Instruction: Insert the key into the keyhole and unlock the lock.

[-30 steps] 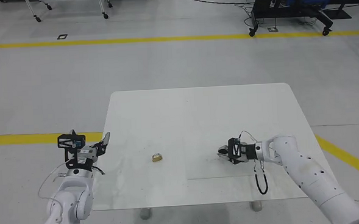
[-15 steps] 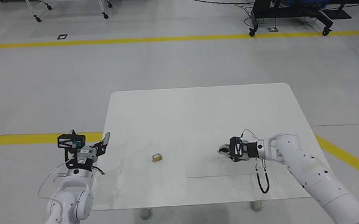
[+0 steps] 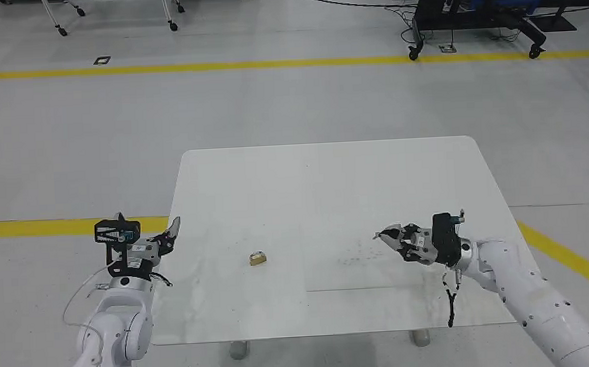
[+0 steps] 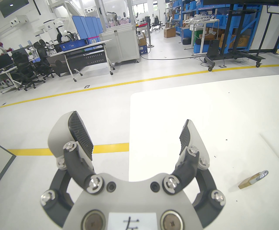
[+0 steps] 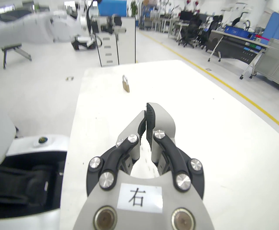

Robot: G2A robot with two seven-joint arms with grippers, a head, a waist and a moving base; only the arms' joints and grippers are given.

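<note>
- The table (image 3: 324, 182) is the biggest thing here: a smooth white slab with rounded corners and a few dark specks. The lock lies on it in the near-left part.
- My left gripper (image 3: 169, 240) hangs off the table's left edge, well apart from the lock and to its left. Its fingers are spread wide with nothing between them. In the left wrist view the same gripper (image 4: 130, 122) has pale grey shells with rounded tips and black pads (image 4: 79, 132) cut in a fine grid. They are hinged on black links with bright round screws.
- My right gripper (image 3: 382, 235) sits above the table on the other side of the lock, well apart from it, with its tips pointing towards it. In the right wrist view this gripper (image 5: 145, 109) has its fingers clenched, the ribbed black pads (image 5: 150, 117) pressed face to face. I cannot tell whether anything thin is pinched between them.
- The lock (image 3: 258, 257) is small, with a blocky brass-coloured body and a curved, shiny silver shackle. It stands upright in the left wrist view (image 4: 250, 181). In the right wrist view (image 5: 125, 83) the shackle is on top.
</note>
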